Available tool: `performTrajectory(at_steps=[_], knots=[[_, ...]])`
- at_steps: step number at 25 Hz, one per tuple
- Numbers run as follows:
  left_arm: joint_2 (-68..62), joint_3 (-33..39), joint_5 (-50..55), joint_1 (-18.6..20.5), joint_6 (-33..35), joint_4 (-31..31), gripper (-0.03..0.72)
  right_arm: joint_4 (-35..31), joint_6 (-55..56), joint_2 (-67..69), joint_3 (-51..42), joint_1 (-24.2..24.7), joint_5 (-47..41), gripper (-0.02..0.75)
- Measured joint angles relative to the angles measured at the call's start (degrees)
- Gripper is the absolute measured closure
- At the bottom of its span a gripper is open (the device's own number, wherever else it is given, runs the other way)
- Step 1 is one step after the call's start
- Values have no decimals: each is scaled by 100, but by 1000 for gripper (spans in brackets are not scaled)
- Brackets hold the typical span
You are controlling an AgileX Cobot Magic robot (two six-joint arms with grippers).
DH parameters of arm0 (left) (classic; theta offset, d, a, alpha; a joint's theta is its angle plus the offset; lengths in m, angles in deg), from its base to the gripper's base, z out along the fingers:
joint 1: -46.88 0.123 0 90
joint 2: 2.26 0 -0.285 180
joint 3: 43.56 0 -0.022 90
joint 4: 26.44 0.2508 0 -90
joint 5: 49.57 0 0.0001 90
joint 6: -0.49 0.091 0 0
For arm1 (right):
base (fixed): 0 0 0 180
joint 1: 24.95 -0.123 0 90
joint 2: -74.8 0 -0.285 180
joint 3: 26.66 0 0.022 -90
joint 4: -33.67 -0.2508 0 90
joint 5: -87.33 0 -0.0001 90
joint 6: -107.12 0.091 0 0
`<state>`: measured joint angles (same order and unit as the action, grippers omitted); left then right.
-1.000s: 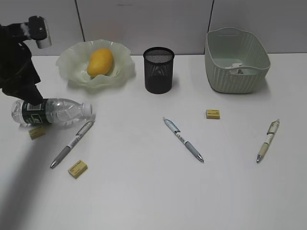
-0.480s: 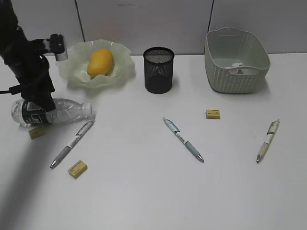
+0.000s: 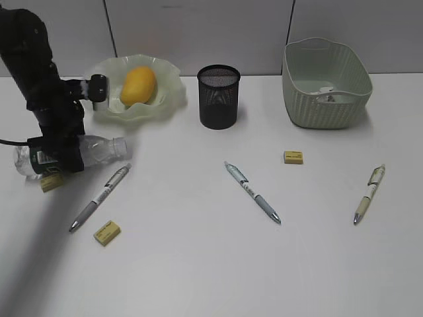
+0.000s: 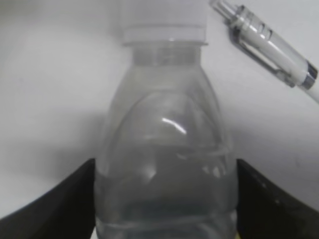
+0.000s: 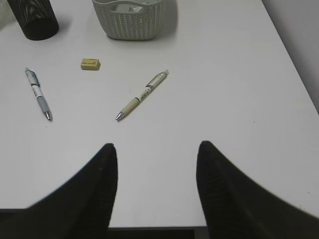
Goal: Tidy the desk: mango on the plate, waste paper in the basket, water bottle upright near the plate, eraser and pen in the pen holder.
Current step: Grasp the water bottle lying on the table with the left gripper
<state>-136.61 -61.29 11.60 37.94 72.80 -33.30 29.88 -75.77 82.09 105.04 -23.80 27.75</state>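
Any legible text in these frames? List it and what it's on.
None can be read.
Bottle label: white print on dark green, mostly behind the left claw, too small.
Three erasers: dark marks on yellow, too small.
Pens: dark print on the middle pen's barrel, blurred; some on the others too, unreadable.
Paper in the basket: no print made out.
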Motion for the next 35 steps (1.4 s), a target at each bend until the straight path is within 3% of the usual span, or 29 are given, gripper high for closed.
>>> performTrajectory(at_steps=[35], knots=[[-138, 0, -84, -1, 11, -612, 166, 0, 0, 0, 0, 0, 0, 332]])
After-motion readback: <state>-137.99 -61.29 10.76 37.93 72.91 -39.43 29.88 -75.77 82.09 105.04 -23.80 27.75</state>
